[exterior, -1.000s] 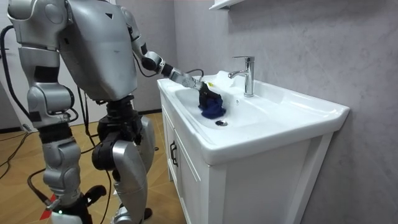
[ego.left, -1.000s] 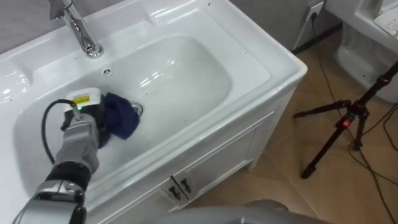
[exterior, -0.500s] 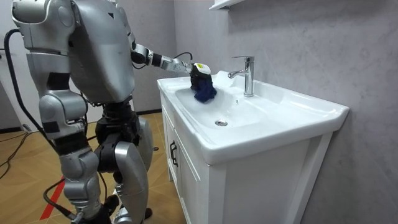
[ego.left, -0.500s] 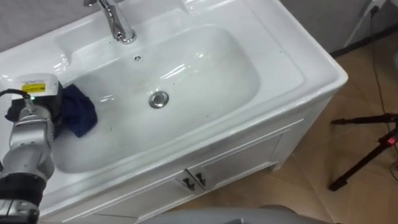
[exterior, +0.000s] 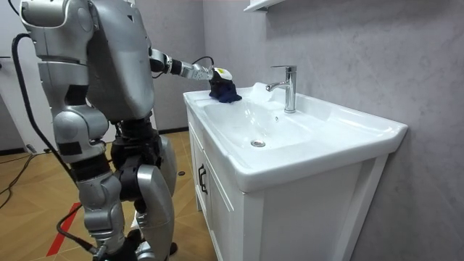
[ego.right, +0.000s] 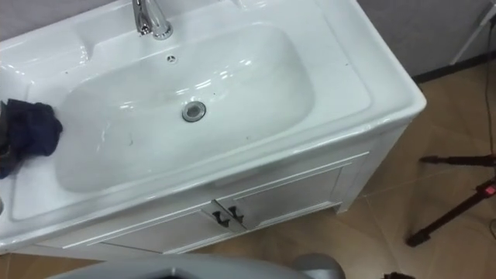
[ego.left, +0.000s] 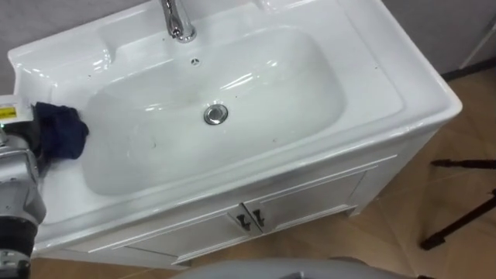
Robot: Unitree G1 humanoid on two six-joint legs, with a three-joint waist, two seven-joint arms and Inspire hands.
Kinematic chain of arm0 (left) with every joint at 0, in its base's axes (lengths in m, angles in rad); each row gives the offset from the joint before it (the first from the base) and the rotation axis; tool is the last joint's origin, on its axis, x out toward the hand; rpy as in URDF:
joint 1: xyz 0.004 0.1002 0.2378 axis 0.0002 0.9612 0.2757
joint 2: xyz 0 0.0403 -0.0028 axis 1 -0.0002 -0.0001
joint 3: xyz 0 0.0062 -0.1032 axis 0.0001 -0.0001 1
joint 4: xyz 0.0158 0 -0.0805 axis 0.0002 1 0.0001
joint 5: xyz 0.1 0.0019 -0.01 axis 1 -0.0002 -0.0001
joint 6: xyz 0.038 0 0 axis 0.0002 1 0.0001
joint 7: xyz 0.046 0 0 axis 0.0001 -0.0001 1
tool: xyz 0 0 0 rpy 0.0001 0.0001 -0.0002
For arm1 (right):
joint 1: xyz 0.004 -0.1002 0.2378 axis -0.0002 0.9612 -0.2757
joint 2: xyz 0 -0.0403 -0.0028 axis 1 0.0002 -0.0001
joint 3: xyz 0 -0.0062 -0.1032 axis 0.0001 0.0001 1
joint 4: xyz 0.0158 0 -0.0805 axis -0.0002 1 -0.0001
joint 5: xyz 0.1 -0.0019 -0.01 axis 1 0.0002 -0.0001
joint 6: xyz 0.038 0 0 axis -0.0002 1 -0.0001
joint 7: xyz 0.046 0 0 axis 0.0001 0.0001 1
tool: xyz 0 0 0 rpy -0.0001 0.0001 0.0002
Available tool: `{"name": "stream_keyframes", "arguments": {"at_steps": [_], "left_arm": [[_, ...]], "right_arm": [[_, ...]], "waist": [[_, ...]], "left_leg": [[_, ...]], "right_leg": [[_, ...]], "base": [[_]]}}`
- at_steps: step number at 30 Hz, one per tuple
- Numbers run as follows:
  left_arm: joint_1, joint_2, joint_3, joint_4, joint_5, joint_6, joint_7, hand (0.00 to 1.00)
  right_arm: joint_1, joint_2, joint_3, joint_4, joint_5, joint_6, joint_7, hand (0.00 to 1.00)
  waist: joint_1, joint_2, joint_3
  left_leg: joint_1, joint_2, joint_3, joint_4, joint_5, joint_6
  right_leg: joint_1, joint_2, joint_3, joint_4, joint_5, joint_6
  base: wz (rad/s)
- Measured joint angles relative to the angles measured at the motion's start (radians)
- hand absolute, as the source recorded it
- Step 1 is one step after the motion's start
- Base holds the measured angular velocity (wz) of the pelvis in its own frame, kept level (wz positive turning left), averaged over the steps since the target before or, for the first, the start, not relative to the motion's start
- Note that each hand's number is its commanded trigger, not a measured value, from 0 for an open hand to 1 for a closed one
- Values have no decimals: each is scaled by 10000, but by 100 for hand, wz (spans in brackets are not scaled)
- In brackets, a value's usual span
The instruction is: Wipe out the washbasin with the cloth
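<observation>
A white basin [ego.left: 387,70] sits in a white cabinet, with a chrome faucet [ego.left: 178,19] at the back and a round drain [ego.left: 216,115] in the middle of the bowl. A dark blue cloth [ego.left: 62,132] lies bunched on the basin's left rim, at the bowl's edge. My left hand [ego.left: 17,136] is curled on the cloth from the left. In the room view the left hand [exterior: 205,72] reaches over the rim's far end with the cloth [exterior: 226,91] under it. My right hand [exterior: 101,249] hangs low by my side.
Two cabinet doors with small dark handles [ego.left: 249,221] are below the basin's front edge. A black tripod [ego.left: 465,201] stands on the wooden floor to the right. A grey wall runs behind the faucet.
My left hand has carried the cloth from beside the drain, up the bowl's left side, onto the left rim. The eye view has shifted, so the basin sits further right in it.
</observation>
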Motion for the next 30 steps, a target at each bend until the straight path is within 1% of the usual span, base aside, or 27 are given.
{"name": "stream_keyframes", "arguments": {"at_steps": [2,3,4,6,8,10,11,13,16,18,21,24,26,28,29,30], "left_arm": [[24,-1,-13,9,87,52,-4,100],[50,-3,-44,8,160,80,-12,100],[65,-6,-216,6,255,236,-50,100],[66,-11,-431,7,488,338,-139,100],[64,-36,-480,72,629,397,-211,100],[57,-134,-544,238,794,498,-209,100],[44,-134,-647,356,824,513,-205,100],[30,-140,-807,465,899,586,-168,100],[-6,-165,-819,656,1014,610,-35,100],[-10,-177,-854,760,1065,645,24,100],[-8,-197,-1150,758,1161,803,177,100],[1,-311,-1198,714,1765,813,230,100],[-1,-461,-1197,660,2016,822,409,100],[0,-694,-1197,604,2151,821,948,100],[0,-737,-1197,568,2158,815,1079,100],[0,-856,-1198,509,2213,784,1322,100]], "right_arm": [[46,-1,-6,-13,-30,-24,13,0],[52,-1,-7,-21,-19,-35,17,0],[94,-3,-18,-36,56,-45,13,0],[191,-24,-20,-88,194,-61,19,0],[182,-29,-14,-42,207,-106,19,0],[174,-28,-4,119,206,-247,20,0],[196,-28,8,178,209,-289,20,0],[187,-21,199,337,202,-376,20,0],[168,-14,373,424,184,-441,23,0],[157,-21,386,419,157,-456,18,0],[193,-21,408,444,200,-443,51,0],[204,-22,560,513,204,-443,262,0],[205,-21,588,532,197,-448,380,0],[200,-21,729,573,180,-447,454,0],[200,-16,785,573,159,-447,480,0],[205,-10,790,584,154,-446,520,0]], "waist": [[-195,-33,24],[-241,-38,27],[-279,-48,35],[-324,-64,34],[-373,-68,37],[-536,-41,38],[-572,-23,51],[-640,-21,52],[-769,-15,60],[-843,7,91],[-976,49,116],[-1058,46,131],[-1086,29,144],[-1086,0,157],[-1087,-20,172],[-1090,-47,180]], "left_leg": [[-3,-17,-100,-2,2,1],[18,-20,-110,-3,2,2],[87,-20,-111,1,2,2],[189,-29,-101,-7,2,2],[227,-42,-96,-10,2,2],[283,-72,-98,-5,2,3],[361,-84,-98,-8,2,3],[424,-94,-65,-8,2,3],[423,-98,28,-10,2,4],[404,-101,50,-11,5,9],[336,-116,55,-12,20,34],[344,-147,47,-10,34,56],[350,-155,44,-11,34,57],[377,-162,36,-16,34,57],[398,-161,34,-19,34,57],[413,-161,36,-18,34,57]], "right_leg": [[35,-24,-99,1,-20,10],[58,-24,-101,0,-28,13],[135,-23,-98,-9,-36,13],[186,-29,-77,-22,-53,21],[202,-30,-27,-15,-63,32],[264,-57,-13,-21,-77,56],[343,-65,7,-35,-86,70],[414,-79,15,-35,-95,81],[359,-83,55,-42,-99,88],[336,-77,105,-43,-97,91],[346,-87,99,-164,-65,131],[337,-128,43,-159,-56,143],[351,-155,-24,-142,-55,145],[413,-172,-83,-125,-53,148],[445,-172,-94,-133,-53,148],[498,-174,-124,-164,-53,148]], "base": [[13],[8],[0],[0],[0],[0],[0],[0],[-2],[-3],[4],[4],[2],[5],[7],[6]]}}
